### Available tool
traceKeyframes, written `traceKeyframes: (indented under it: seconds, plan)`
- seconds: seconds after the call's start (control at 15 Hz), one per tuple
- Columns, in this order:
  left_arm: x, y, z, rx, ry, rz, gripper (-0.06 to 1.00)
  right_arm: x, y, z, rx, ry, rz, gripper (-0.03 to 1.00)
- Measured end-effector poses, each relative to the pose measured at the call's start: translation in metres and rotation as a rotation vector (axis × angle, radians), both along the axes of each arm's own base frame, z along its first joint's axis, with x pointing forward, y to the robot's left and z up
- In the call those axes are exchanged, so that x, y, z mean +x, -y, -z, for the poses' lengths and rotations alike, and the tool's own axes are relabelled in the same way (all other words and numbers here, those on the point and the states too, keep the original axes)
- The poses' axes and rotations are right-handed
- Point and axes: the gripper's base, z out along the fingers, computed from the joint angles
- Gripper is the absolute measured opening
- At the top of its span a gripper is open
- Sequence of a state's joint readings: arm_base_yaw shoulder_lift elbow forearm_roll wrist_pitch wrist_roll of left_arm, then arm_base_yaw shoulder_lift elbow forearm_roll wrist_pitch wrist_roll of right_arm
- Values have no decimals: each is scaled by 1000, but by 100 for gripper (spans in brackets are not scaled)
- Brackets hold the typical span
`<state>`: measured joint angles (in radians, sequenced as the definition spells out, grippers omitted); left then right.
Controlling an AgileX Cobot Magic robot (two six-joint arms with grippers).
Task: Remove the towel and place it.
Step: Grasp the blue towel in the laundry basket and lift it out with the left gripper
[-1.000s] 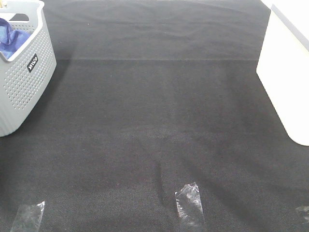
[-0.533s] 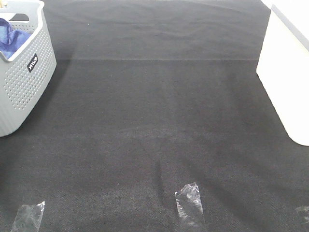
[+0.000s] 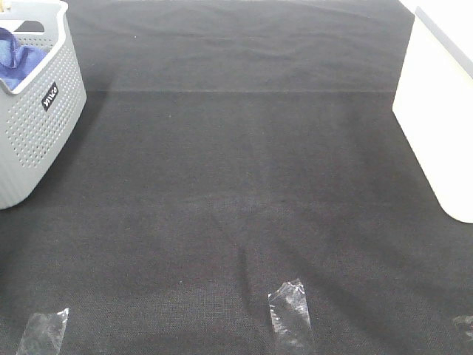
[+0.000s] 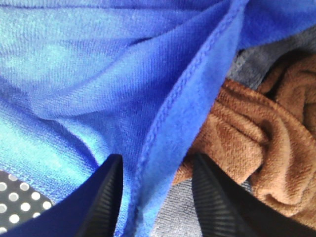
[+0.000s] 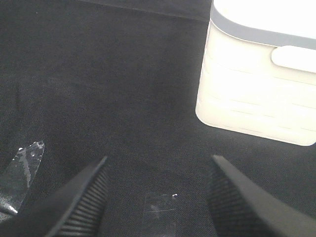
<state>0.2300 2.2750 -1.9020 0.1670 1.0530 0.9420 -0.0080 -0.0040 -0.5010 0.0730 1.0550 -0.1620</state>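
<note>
The royal-blue towel (image 3: pixel 18 59) lies bunched inside the grey perforated basket (image 3: pixel 41 126) at the far left of the exterior high view. In the left wrist view the towel (image 4: pixel 98 74) fills most of the frame, and its stitched edge runs down between my fingers. My left gripper (image 4: pixel 158 197) is open, with one finger on each side of that edge, close over the cloth. My right gripper (image 5: pixel 158 197) is open and empty above the black mat. Neither gripper shows in the exterior high view.
A brown fluffy cloth (image 4: pixel 247 133) and a grey cloth (image 4: pixel 252 64) lie beside the towel in the basket. A white bin (image 3: pixel 443 126) stands at the right edge and also shows in the right wrist view (image 5: pixel 261 84). Clear tape pieces (image 3: pixel 290 310) (image 3: pixel 43 330) are stuck on the mat near the front.
The visible fold of the towel in the basket has shifted slightly. Nothing else has moved.
</note>
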Motion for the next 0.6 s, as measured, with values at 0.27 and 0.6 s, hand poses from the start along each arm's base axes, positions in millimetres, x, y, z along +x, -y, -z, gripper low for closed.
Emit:
traceKeyframes:
  seconds: [0.27,0.6]
  plan:
    - [3,-3,-9,34,25,-3,8,0,0,0,0,0,0,60]
    - [10,-2,-69,28,179,-21,0,0,0,0,0,0,0,60]
